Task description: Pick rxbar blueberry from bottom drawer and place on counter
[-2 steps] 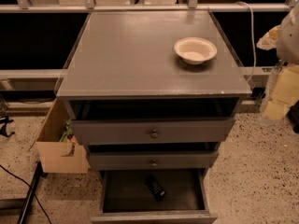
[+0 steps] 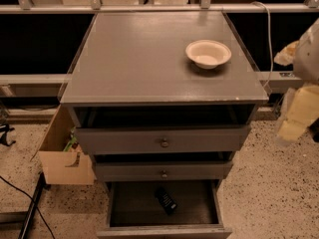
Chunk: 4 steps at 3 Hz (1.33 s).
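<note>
Counter [image 2: 139,59], the broad matte grey square top of a dark wooden drawer cabinet, fills the middle of the scene. Below the counter's front edge, the bottom drawer [image 2: 194,205], the deepest of three and dark inside, stands pulled out. Two shallower grey drawers with round knobs, the upper one [image 2: 124,141] and the middle one [image 2: 124,172], sit between it and the counter, each slightly ajar. A brown cardboard box [image 2: 62,166] rests on the speckled floor below the counter's left side. The robot's pale yellow gripper [image 2: 297,116] hangs off the counter's right edge, above its surface and well apart from the drawers; whether it is spread or closed cannot be told. A shallow round cream bowl [image 2: 208,53] sits on the counter's right rear part. The rxbar blueberry [image 2: 166,200], a small flat bar in a dark wrapper, lies angled on the bottom drawer's floor, near the middle.
</note>
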Available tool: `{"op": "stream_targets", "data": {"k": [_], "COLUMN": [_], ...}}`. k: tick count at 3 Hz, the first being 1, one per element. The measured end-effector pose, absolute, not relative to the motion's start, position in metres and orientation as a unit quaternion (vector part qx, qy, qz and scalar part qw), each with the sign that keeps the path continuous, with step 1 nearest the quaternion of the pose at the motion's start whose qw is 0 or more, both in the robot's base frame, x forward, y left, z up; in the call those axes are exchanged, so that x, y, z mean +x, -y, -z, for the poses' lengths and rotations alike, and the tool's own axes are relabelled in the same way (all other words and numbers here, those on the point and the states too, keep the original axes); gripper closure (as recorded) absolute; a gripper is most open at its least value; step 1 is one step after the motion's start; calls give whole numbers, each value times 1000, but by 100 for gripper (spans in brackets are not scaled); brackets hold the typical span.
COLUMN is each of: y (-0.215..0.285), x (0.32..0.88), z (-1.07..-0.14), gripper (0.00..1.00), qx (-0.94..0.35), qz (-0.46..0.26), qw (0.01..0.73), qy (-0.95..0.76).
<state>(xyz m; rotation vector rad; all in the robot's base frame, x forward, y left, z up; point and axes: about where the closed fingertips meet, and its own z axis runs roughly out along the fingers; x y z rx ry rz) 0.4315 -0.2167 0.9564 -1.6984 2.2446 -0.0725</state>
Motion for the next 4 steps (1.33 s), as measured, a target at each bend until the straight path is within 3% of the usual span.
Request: {"op": "stream_targets", "data": {"k": [3, 4], "y": [207, 207], "x": [396, 395], "z": [-815, -814], "gripper": [0, 0], "qx": [-553, -553], "qz": [-32, -32], "qw": [159, 159], "qy": [-817, -817]}}
